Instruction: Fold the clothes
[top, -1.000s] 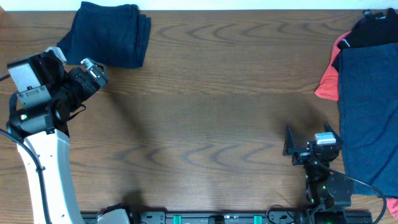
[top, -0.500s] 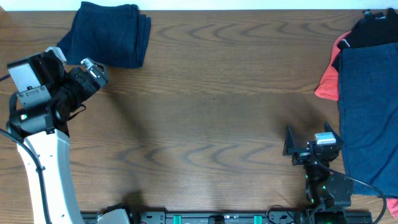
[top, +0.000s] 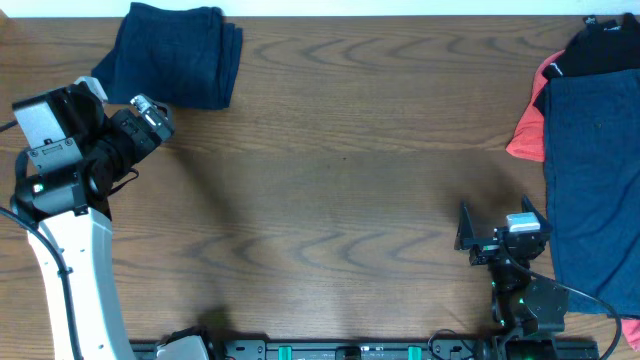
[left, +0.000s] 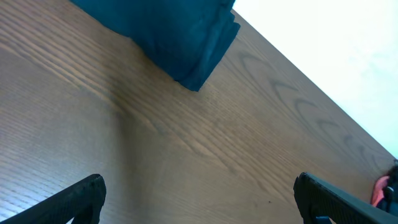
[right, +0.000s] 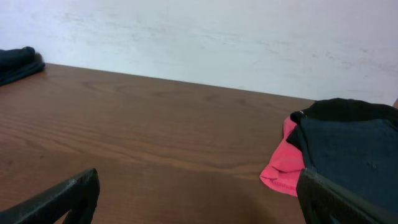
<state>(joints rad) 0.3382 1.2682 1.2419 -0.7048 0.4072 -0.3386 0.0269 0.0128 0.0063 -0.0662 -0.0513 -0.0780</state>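
A folded plain dark navy garment (top: 177, 54) lies at the table's far left; it also shows in the left wrist view (left: 168, 31) and at the far left of the right wrist view (right: 15, 63). A pile of unfolded clothes sits at the right edge: a large navy garment (top: 592, 180), a coral-red one (top: 528, 133) under it, and a black one (top: 600, 48) at the back. The pile shows in the right wrist view (right: 348, 149). My left gripper (top: 152, 113) is open and empty, just below the folded garment. My right gripper (top: 497, 232) is open and empty, just left of the pile.
The brown wooden table (top: 340, 170) runs between the folded garment and the pile. A white wall (right: 205, 37) stands behind the table's far edge. The arm bases and a black rail (top: 360, 350) line the front edge.
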